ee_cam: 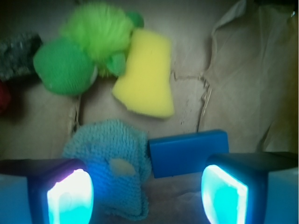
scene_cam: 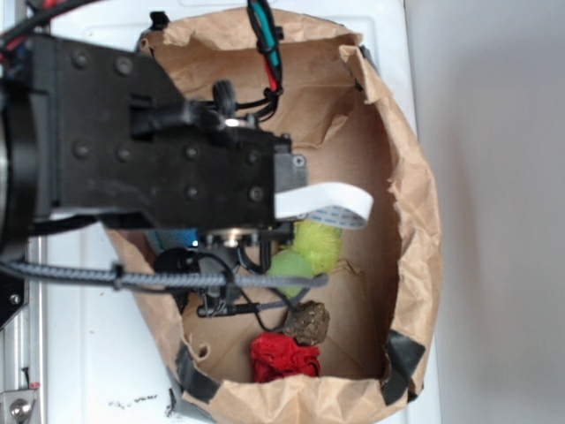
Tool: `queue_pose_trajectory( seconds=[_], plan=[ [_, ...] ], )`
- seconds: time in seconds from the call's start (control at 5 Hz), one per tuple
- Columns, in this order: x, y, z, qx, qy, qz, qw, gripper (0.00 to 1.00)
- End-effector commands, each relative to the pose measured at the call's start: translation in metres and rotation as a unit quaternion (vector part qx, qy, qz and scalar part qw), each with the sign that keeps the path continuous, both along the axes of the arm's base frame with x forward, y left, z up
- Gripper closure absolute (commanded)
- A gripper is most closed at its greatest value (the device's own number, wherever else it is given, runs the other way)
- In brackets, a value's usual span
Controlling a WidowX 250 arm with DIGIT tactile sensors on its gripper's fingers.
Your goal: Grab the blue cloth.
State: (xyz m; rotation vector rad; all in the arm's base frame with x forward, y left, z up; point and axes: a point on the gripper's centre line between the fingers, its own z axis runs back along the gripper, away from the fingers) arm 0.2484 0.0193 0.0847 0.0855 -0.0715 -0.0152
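The blue cloth (ee_cam: 113, 163) is a lumpy teal terry rag with a small yellowish patch, lying on the paper floor of the bag. In the wrist view it sits low and left of centre, just inside the left finger. My gripper (ee_cam: 147, 196) is open, its two glowing pads (ee_cam: 70, 198) wide apart, hovering over the cloth with nothing held. In the exterior view the black arm (scene_cam: 150, 141) reaches down into the bag and hides the cloth and the fingers.
A rigid bright-blue block (ee_cam: 189, 151) lies right of the cloth, near the right finger. Beyond are a yellow sponge (ee_cam: 145, 74), a green fuzzy toy (ee_cam: 88, 46) and a dark lump (ee_cam: 16, 56). The brown paper bag's walls (scene_cam: 410, 212) enclose everything; a red item (scene_cam: 282, 358) lies inside.
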Motion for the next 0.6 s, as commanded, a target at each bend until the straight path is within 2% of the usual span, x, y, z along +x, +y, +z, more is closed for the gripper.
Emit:
queue_pose_trajectory(
  seconds=[0.0,0.2,0.4],
  plan=[
    [0.002,-0.022,0.004,-0.036,0.019,-0.031,0.999,0.0],
    [0.002,-0.031,0.007,-0.054,0.022,-0.034,0.998,0.0],
    [0.007,-0.037,-0.002,-0.041,0.008,-0.028,0.999,0.0]
  ],
)
